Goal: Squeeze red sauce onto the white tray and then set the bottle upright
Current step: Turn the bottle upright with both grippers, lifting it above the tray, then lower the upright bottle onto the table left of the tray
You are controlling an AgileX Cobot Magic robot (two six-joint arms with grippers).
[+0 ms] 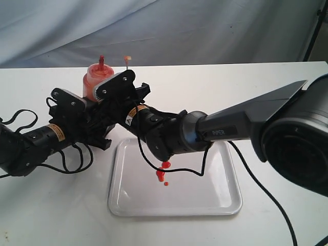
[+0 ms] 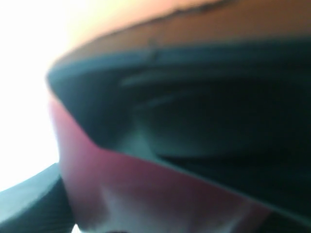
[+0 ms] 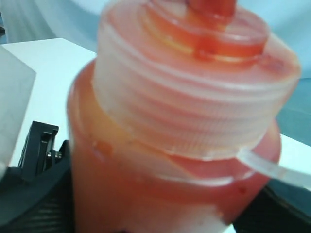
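Observation:
The bottle [image 1: 95, 77] stands upright on the table behind the white tray [image 1: 220, 197], its red-stained nozzle [image 1: 101, 60] pointing up and its tethered tip cap [image 1: 127, 59] off to the side. My right gripper [image 1: 111, 95] reaches across from the right and is shut on the bottle [image 3: 165, 179] just under the ribbed cap [image 3: 194, 107]; a black finger [image 3: 39, 199] presses its wall. My left gripper [image 1: 96, 125] holds the lower body from the left; the blurred red wall [image 2: 146, 194] fills its view beside a dark finger [image 2: 26, 201]. Red sauce [image 1: 163, 171] lies in small blobs on the tray.
A black cable [image 1: 184, 171] from the right arm droops over the tray just above the blobs. The right arm's thick body [image 1: 287, 133] spans the right side of the table. Pale cloth hangs behind the table's far edge [image 1: 215, 64].

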